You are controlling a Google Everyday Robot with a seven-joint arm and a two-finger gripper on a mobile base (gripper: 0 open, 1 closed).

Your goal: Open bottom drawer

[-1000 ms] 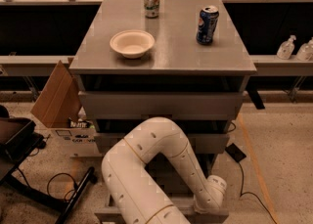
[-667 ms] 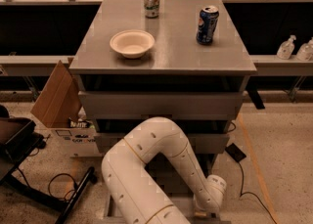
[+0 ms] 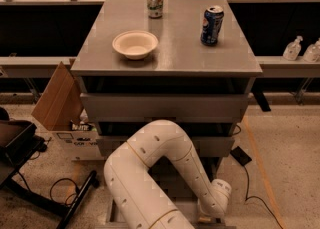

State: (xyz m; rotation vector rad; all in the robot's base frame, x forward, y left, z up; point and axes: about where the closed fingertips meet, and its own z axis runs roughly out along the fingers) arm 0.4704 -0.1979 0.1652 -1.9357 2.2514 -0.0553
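The grey cabinet [image 3: 165,48] shows two wide grey drawer fronts, the upper one [image 3: 165,107] and the middle one [image 3: 215,145]. The bottom drawer [image 3: 187,207] sits lowest, near the floor. My white arm [image 3: 160,173] curls in front of it and hides most of it, leaving only a thin grey strip in view. My gripper [image 3: 205,218] is at the end of the wrist [image 3: 217,198], low at the cabinet's bottom right, right by the bottom drawer's front. The wrist and the frame edge hide most of it.
On the cabinet top stand a white bowl [image 3: 135,44], a green-white can [image 3: 155,0] and a blue can [image 3: 212,25]. A cardboard box [image 3: 62,108] leans at the left. A black stand [image 3: 20,148] and cables [image 3: 250,183] lie on the floor. Bottles [image 3: 292,48] stand on the right ledge.
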